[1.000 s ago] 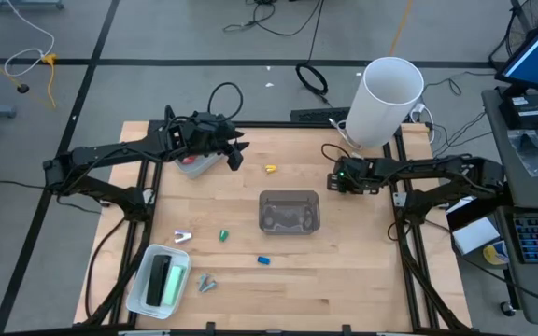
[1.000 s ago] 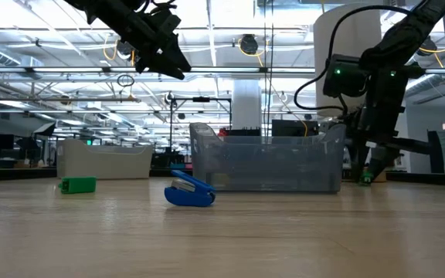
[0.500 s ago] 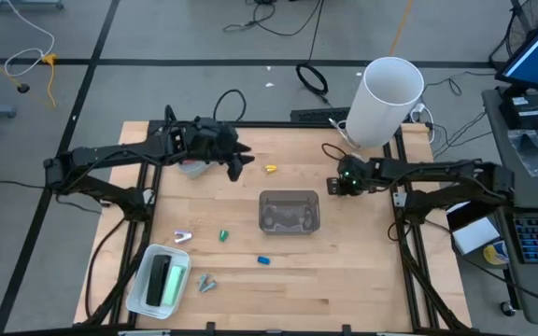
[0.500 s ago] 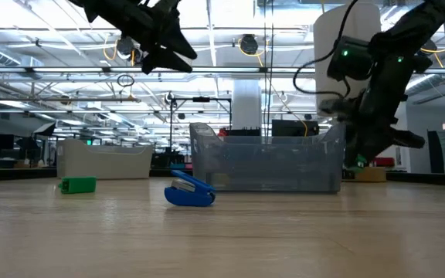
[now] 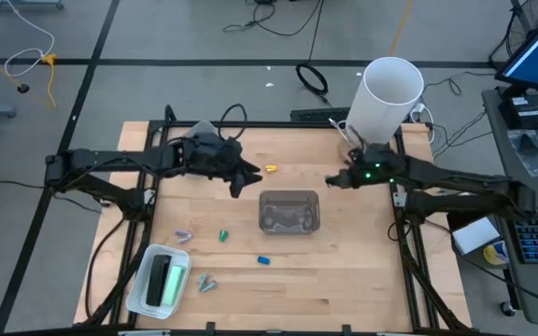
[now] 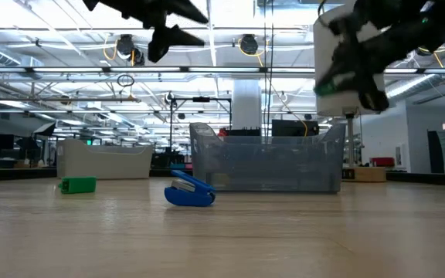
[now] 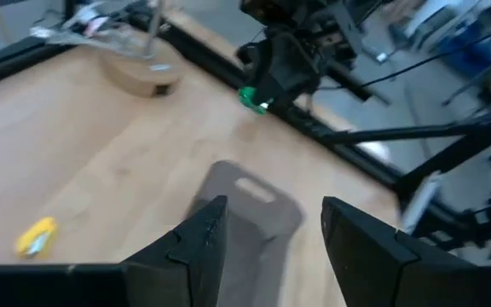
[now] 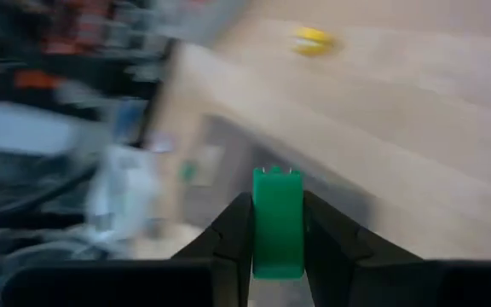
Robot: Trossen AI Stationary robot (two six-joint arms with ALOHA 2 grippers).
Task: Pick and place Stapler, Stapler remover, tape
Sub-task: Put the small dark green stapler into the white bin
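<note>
Right end effector (image 8: 277, 223) is clamped on a green stapler (image 8: 277, 217), carrying it; next, move over the clear bin (image 5: 289, 211) ahead and release.

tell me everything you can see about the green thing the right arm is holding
The green item is a small, flat block of bright green plastic with notched bumps along its far end. It sits upright between the two dark fingers of the right end effector, pinched on both sides and lifted clear of the wooden table. What kind of item it is cannot be told.
</note>
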